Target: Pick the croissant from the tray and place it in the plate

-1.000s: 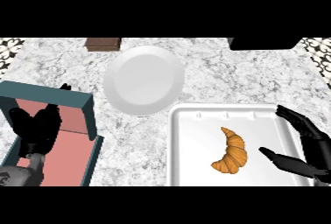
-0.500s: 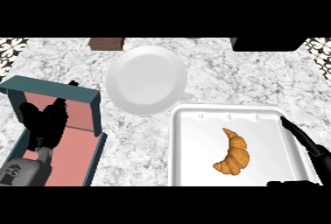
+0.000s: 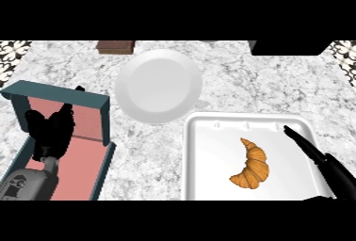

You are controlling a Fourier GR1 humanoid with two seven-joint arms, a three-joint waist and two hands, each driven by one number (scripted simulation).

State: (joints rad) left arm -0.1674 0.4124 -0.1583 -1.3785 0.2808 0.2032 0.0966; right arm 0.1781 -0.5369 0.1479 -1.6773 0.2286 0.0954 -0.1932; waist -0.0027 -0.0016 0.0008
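One croissant [image 3: 251,164] lies on the white tray [image 3: 208,141], near the tray's middle, its curved back facing right, with nothing touching it. One white plate [image 3: 159,84] sits just above and to the left of the tray on the marbled surface [image 3: 230,75], their edges almost meeting. One teal box with a pink inside [image 3: 76,160] stands at the left, and a small brown block [image 3: 115,46] sits at the far edge. No writing or labels can be read anywhere. Two hands show: the right robot hand [image 3: 316,155] reaches over the tray's right rim with fingers straight and holding nothing, near the croissant but apart from it; the left robot hand [image 3: 52,129] rests over the teal box, fingers up and relaxed.
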